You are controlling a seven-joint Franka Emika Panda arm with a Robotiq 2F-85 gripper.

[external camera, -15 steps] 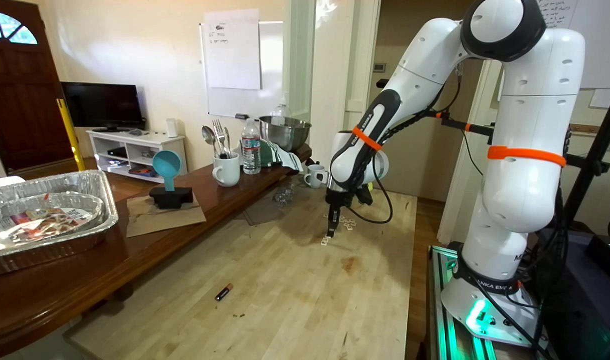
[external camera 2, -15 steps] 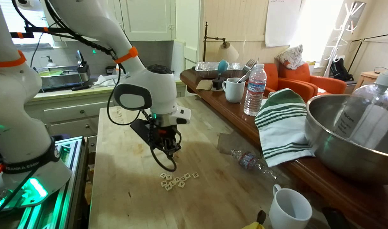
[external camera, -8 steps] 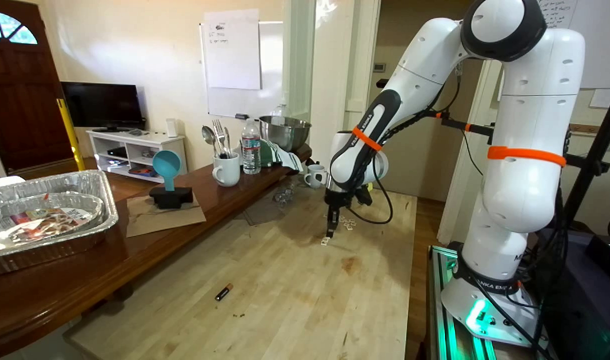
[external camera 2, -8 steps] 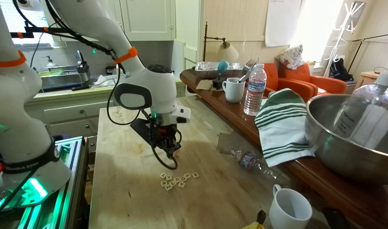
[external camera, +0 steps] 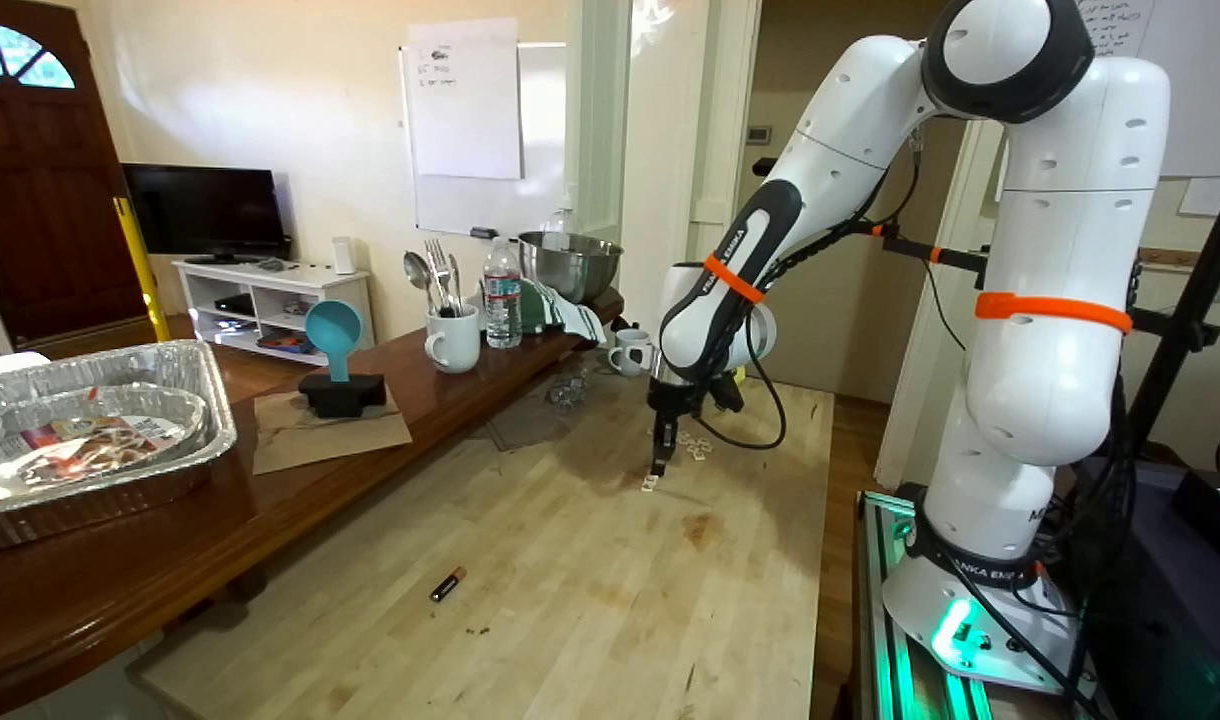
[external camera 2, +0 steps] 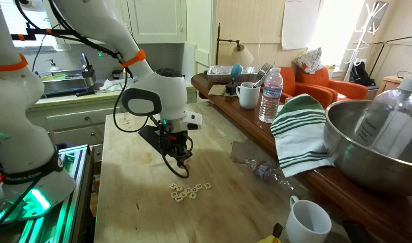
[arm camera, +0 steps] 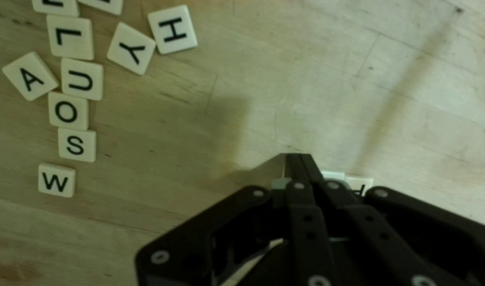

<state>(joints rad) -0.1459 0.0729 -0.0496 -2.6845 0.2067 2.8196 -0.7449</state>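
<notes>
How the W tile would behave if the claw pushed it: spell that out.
The W tile would likely slide rather than roll, since it is roughly square and lies flat on the tabletop. It looks stiff, with straight, crisp edges. Being small and thin, it is probably light.

Smooth tiles, scuffed wooden tabletop

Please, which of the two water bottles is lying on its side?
The water bottle on the pale wooden tabletop; the other water bottle stands upright on the brown counter.
</notes>
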